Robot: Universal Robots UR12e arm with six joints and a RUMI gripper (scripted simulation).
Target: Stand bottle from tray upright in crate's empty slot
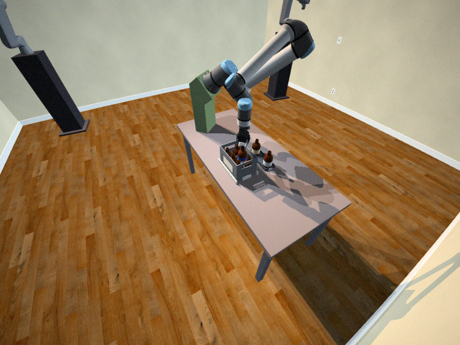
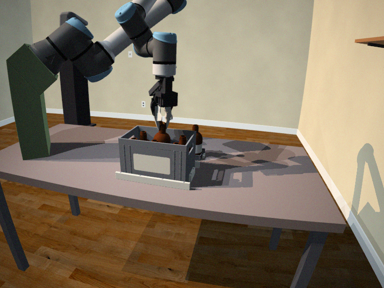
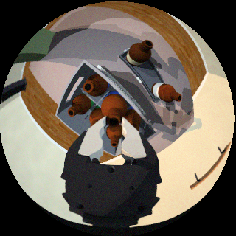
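Bottle [image 1: 242, 152] first: in the top view I see it at frame center, hanging neck-up under my gripper [image 1: 243, 142], over the grey crate [image 1: 237, 171] on the table [image 1: 289, 218]. Two more bottles [image 1: 256, 146] stand just right of the crate, on the tray [image 1: 268, 166].

From the exterior view, the claw is pinching the bottle's neck; the round shoulder sits at about rim level, so I judge the body is partly down in the crate but not seated. Other necks poke up left and right of it. A white strip [image 2: 151, 180] lies against the crate's near foot.

The wrist view, looking straight down, shows both pale fingers closed on the neck at lower center, the bottle's body spreading just above them in the frame — directly below the claw, in line with it. Neighbours crowd it on the left and lower side.

My worry is the descent: if the base is off-center, it may catch a divider or a neighbour's shoulder, and since the crate stands loose, the push would shove the whole crate. A neck grip also lets the bottle swing — released too high, it may settle tilted.
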